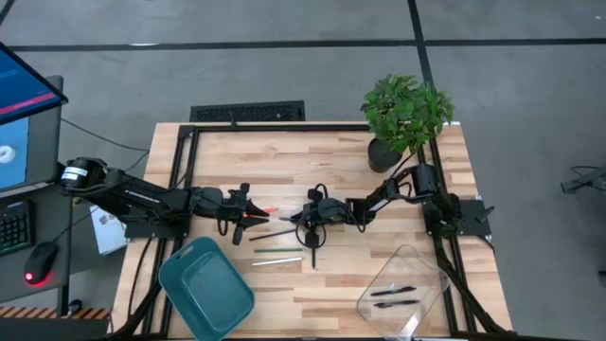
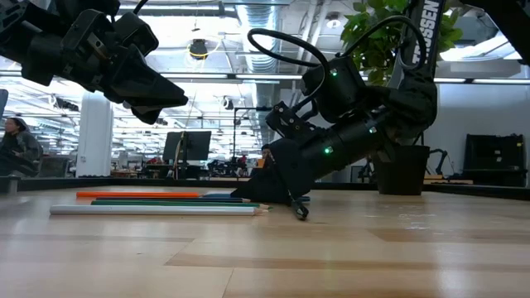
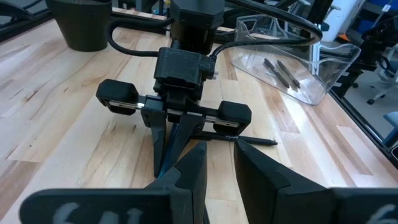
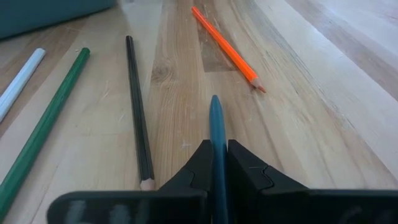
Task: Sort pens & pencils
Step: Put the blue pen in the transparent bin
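Now bluish pen, pinched between right fingers

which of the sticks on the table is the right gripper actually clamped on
The bluish pen: the right gripper is shut on it. The orange pencil, dark pencil, green pencil and pale pencil lie loose on the wood.

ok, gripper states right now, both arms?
Left gripper: open, holding nothing, above the table.
Right gripper: shut on the slim bluish pen, low at the wooden table.
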You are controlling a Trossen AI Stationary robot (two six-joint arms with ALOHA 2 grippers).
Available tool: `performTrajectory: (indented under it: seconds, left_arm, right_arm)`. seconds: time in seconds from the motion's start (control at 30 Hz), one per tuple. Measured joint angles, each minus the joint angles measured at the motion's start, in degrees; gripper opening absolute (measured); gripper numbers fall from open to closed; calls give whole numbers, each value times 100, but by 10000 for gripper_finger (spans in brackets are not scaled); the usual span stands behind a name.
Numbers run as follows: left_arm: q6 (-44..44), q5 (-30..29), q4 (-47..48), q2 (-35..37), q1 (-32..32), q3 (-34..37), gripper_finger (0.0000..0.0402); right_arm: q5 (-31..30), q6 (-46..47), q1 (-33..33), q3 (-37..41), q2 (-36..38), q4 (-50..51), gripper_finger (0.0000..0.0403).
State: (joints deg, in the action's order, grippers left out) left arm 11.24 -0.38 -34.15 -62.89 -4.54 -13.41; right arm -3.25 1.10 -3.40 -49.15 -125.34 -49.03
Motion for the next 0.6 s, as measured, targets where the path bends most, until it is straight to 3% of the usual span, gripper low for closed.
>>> performTrajectory:
  seconds: [0.6]
  left_arm:
    - [-4,2,0,0,2,2,71]
  right_arm:
    - [24,-2,-11,-105,16,96,53]
